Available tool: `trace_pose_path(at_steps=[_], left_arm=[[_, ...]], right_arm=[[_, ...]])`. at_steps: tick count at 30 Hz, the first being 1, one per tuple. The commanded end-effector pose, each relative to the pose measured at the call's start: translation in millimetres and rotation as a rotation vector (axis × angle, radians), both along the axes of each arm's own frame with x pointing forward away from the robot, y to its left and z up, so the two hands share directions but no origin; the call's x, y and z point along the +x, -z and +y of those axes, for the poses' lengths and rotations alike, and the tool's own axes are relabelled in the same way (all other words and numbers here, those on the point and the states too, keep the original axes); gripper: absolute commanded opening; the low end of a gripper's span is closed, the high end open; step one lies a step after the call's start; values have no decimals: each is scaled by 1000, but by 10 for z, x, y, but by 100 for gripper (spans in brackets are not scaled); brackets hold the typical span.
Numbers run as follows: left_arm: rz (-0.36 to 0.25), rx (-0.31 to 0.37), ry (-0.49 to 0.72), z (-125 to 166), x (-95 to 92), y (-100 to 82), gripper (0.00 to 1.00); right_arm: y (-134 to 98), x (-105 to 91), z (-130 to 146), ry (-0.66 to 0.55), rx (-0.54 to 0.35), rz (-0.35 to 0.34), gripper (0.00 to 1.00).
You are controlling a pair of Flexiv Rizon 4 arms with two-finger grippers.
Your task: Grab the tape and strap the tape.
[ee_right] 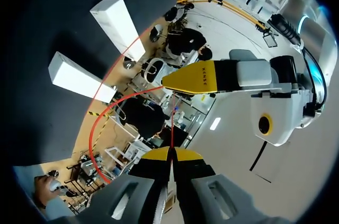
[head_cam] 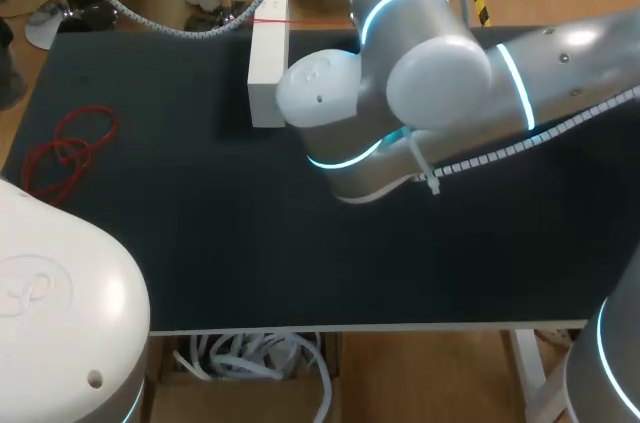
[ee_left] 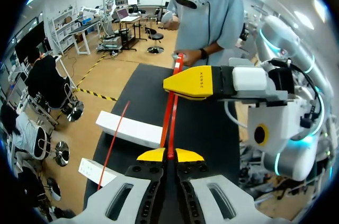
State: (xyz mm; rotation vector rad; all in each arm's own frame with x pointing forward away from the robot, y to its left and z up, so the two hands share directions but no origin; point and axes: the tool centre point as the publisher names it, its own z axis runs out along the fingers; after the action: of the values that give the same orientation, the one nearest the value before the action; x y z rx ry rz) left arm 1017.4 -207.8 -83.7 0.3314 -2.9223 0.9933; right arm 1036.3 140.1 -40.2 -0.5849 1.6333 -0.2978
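Left gripper (ee_left: 169, 155): fingers pinched narrow, clamped on red tape (ee_left: 170, 121). Right gripper (ee_right: 172, 154): likewise clamped on same tape. Tape stretched taut between both grippers, above counter (head_cam: 200, 253); two-point hold probably meant to hold strip straight for strapping. Head view: both grippers out of view, past top edge of frame. White box (head_cam: 268, 63), upper centre of frame: closed, contents not visible. Red cord loop (head_cam: 70, 148), left of frame: loose on counter, possibly spare tape.
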Motion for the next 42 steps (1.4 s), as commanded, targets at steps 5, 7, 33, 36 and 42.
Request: trace_pose_path(at_steps=[5,7,33,36,42], left_arm=[[-1,0,-2,5,-11,3,0],[-1,0,-2,5,-11,3,0],[-1,0,-2,5,-11,3,0],[-1,0,-2,5,-11,3,0],[-1,0,-2,5,-11,3,0]], right_arm=[[-49,6,-97,-47,-8,24,0],[-58,-13,-115,-59,-8,27,0],[-59,-95,-34,-55,8,36,0],[-47,-101,-7,-54,4,38,0],[-27,-108,42,-51,-1,38,0]])
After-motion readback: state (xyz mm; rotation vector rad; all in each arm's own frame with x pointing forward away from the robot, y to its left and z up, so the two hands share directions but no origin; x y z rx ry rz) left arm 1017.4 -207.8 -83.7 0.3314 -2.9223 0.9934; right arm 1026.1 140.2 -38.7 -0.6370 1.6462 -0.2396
